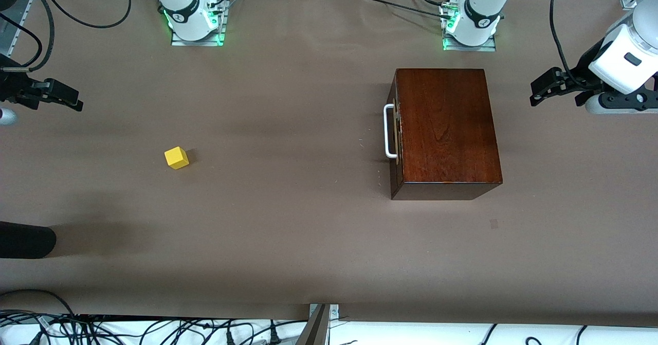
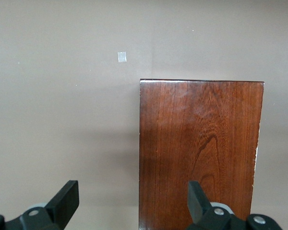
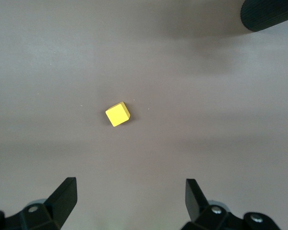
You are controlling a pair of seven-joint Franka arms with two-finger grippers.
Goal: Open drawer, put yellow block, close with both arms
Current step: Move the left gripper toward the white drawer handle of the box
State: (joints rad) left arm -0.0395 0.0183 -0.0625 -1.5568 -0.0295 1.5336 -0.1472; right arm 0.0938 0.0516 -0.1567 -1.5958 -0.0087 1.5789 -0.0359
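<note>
The black two-finger left gripper (image 1: pixel 537 90) is held spread wide above the table at the glossy mahogany box's three o'clock. The black right gripper (image 1: pixel 72 100), equally spread, hangs at the small yellow cube's (image 1: pixel 177 157) ten o'clock.

The drawer (image 1: pixel 395 131) is seen fully closed, its white U-shaped handle (image 1: pixel 389 131) at the box's nine o'clock. The unbraced box (image 1: pixel 444 129) could be dragged by a pull. The path between cube and drawer is unobstructed.

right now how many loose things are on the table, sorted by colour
yellow: 1, the yellow block
reddish-brown: 1, the wooden box with its drawer shut
black: 1, a rounded object at the view's edge
total: 3
</note>
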